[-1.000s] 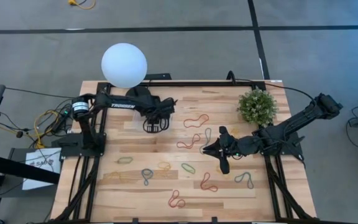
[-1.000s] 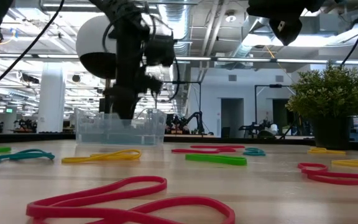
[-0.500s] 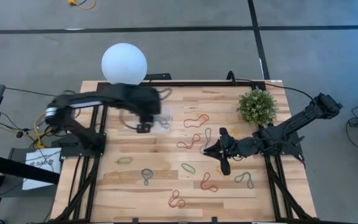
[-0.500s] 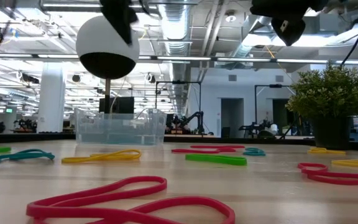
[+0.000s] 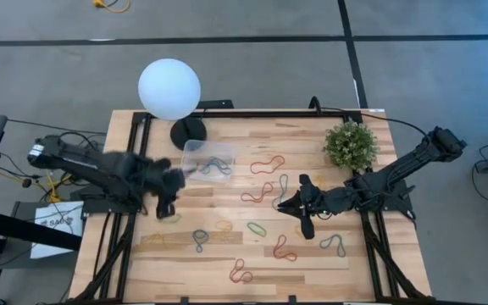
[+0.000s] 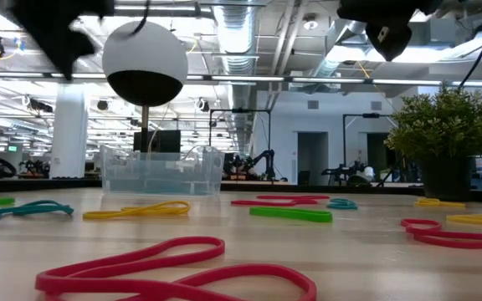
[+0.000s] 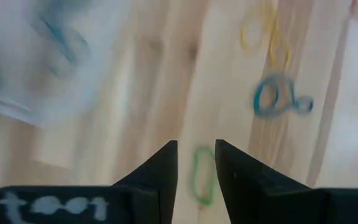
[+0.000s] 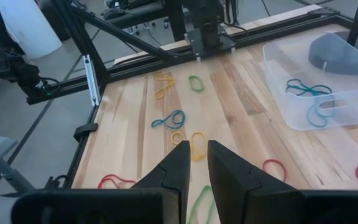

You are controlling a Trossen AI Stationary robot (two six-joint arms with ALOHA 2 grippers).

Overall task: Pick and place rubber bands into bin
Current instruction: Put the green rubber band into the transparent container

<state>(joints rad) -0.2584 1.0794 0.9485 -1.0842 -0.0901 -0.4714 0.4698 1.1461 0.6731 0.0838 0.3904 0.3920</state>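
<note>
Several rubber bands lie flat on the wooden table: a green one (image 5: 169,218), a blue-grey one (image 5: 200,240), a yellow one (image 5: 224,226) and red ones (image 5: 282,248). The clear bin (image 5: 208,158) stands on the table by the lamp base, with blue-grey bands (image 8: 303,87) inside. My left gripper (image 5: 166,202) hovers near the table's left edge, blurred, fingers a little apart over the green band (image 7: 201,175). My right gripper (image 5: 288,205) hangs open by a narrow gap over the right middle, a yellow band (image 8: 194,144) just ahead of it.
The white globe lamp (image 5: 169,88) stands on its black base at the far edge, left of centre. A potted plant (image 5: 350,144) sits at the far right corner. Black frame rails run along the table's sides. Cables lie off the left edge.
My left gripper has risen out of the bin and swung fast toward the table's left and near edges; it now hangs above the green band. Blue-grey bands show in the bin where it stood.
</note>
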